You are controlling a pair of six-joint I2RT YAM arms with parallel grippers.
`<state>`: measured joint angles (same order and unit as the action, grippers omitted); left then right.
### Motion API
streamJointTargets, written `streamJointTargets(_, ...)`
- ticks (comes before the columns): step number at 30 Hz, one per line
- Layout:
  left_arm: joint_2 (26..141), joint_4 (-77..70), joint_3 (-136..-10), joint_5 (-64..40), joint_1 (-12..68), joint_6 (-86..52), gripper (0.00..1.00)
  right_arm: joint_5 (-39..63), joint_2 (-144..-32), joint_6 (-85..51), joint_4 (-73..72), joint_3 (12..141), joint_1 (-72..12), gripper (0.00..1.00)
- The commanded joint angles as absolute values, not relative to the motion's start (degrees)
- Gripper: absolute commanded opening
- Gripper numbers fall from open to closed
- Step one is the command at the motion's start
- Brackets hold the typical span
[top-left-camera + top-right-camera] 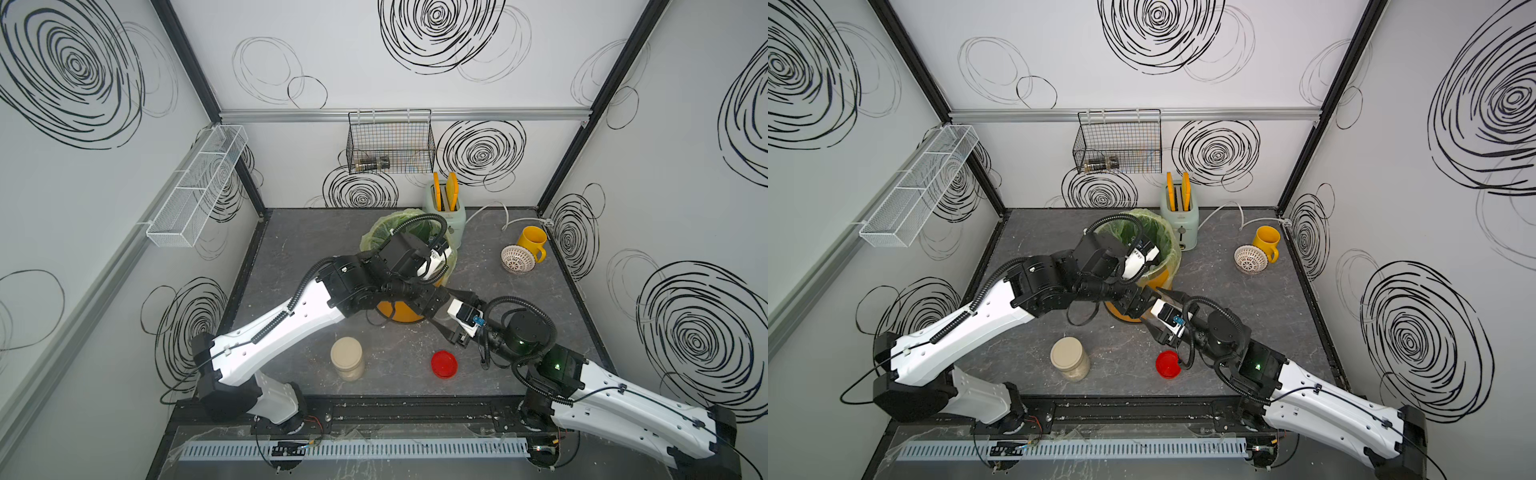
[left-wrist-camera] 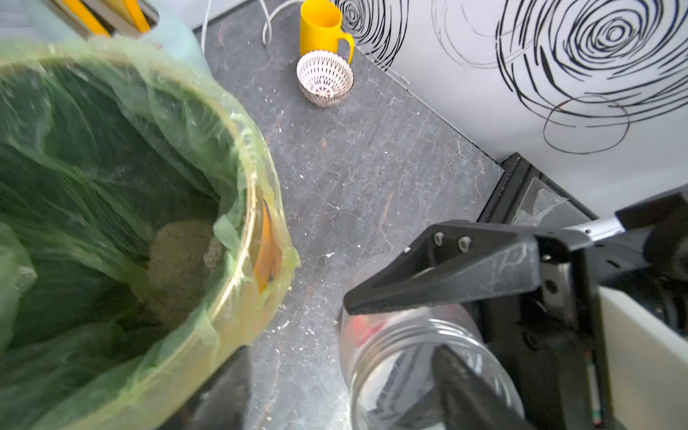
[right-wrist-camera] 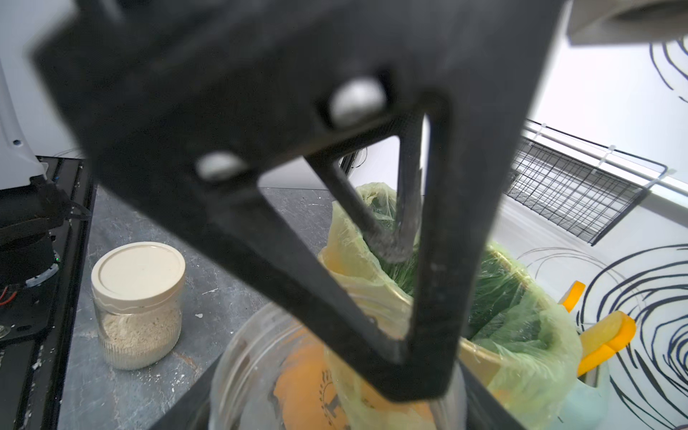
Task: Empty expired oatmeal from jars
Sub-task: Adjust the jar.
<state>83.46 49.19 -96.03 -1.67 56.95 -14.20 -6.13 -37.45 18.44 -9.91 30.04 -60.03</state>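
White walls scrawled with black swirls close in a dark grey desk (image 1: 540,316) speckled with pale crumbs. From the left: a white mesh shelf (image 1: 195,191) hangs on the left wall and a black wire basket (image 1: 390,145) on the far wall. A mint toaster (image 1: 446,212) stands below the basket, and a yellow mug (image 1: 532,241) sits at the far right with a patterned bowl (image 1: 514,259) just beside it. The orange bucket (image 1: 1165,276) with its green liner (image 1: 1154,232) stands mid-desk. The left arm crosses its near-left side and hides part of it in both top views. Near the front edge the cream-lidded jar (image 1: 347,358) stands upright and closed. The red lid (image 1: 444,364) lies alone to its right.

In the top views the two arms meet just near-right of the bucket and cover what lies between them; the wrist views show it. Only the left wrist view shows the bottom of the liner, where a pale heap of oatmeal (image 2: 178,257) lies. The right wrist view shows more oatmeal (image 3: 139,331) filling the lower half of the cream-lidded jar.

The empty jar (image 2: 402,357), clear and lidless, is just beside the bucket's wall. The right end effector (image 3: 335,391) is clamped across its body. The left end effector (image 2: 338,357) has its fingers spread wide at the jar's mouth. One finger overlaps the rim, and I cannot tell whether it touches.
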Motion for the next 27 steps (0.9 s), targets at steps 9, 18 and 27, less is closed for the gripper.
streamJointTargets(9, 76.61, 40.34, -93.68, -4.03, 54.32, -16.28, 0.96, -11.96, -30.28, 9.27, -20.27, 22.69, -51.94, 0.55)
streamJointTargets(18, 73.94, 37.30, -88.73, -7.17, 52.06, -18.27, 0.96, -12.35, -34.36, 2.83, -35.90, 16.53, -36.26, 0.56)
streamJointTargets(27, 71.12, 32.24, -81.93, -11.52, 48.29, -17.78, 0.96, -8.81, -48.76, 0.70, -41.85, 20.12, -25.69, 0.55)
